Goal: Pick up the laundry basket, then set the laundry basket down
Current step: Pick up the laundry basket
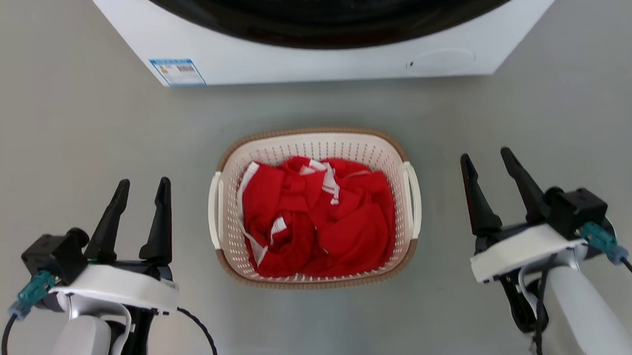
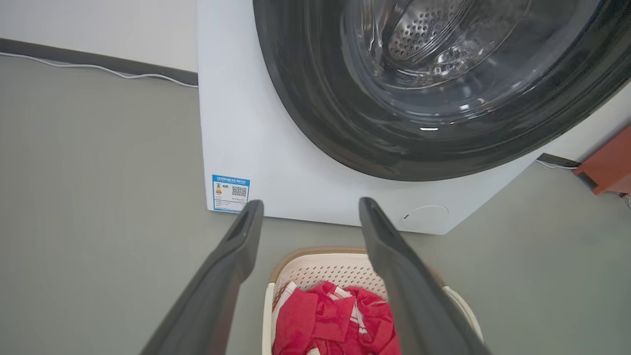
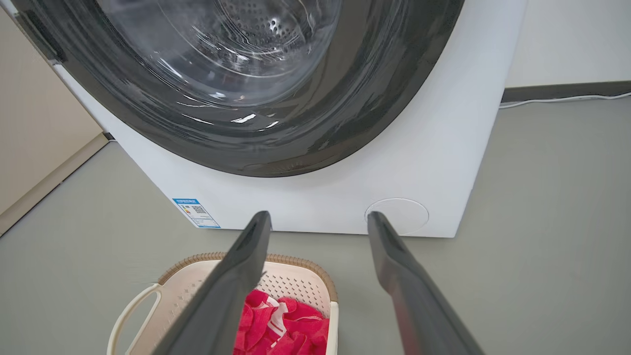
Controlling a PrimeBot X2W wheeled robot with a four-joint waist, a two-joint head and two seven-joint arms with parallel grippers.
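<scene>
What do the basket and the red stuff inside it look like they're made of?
The basket looks like moulded plastic, cream and matte, with rows of holes; its brown rim looks woven, though probably moulded too. The red cloth is soft fabric, crumpled in folds, with white trim; the fibre cannot be told.

The left gripper [image 1: 144,184] and right gripper [image 1: 484,155] have long black fingers [image 1: 159,223]. White wrists [image 1: 116,285] carry teal plugs [image 1: 34,289] with black cables [image 1: 205,329].

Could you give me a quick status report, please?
Left gripper open, right gripper open. Laundry basket on floor between them, holding red clothes. Nothing in the way.
</scene>
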